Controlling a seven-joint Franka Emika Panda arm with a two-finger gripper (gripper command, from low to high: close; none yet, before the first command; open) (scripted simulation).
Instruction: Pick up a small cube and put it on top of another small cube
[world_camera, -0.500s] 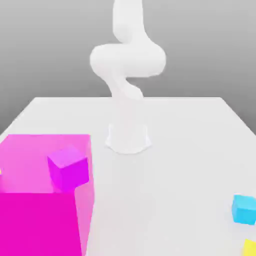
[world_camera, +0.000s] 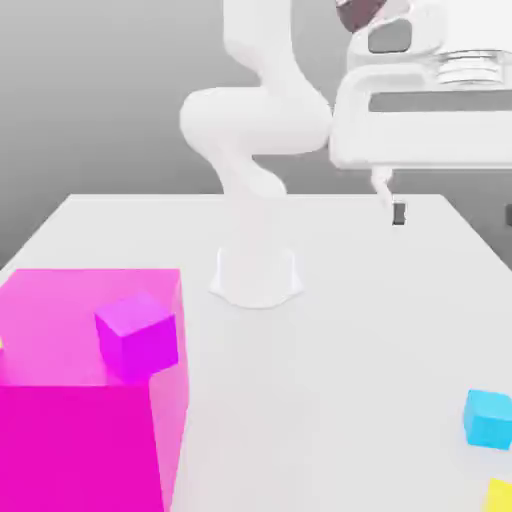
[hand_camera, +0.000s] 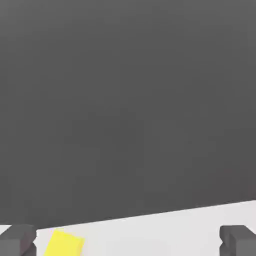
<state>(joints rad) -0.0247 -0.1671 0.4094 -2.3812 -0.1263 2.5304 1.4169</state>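
Hanging high, the open tool (world_camera: 452, 212) – small cube (world_camera: 489, 418) well below.

Cyan-blue small cube (world_camera: 489, 418), magenta block (world_camera: 70, 400), white table (world_camera: 330, 340).

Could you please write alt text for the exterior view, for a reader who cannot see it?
A white robot arm stands on a white table, its open gripper high at the exterior view's right, holding nothing. A small purple cube sits on a big magenta block at the left; a cyan cube and a yellow cube lie at the right.
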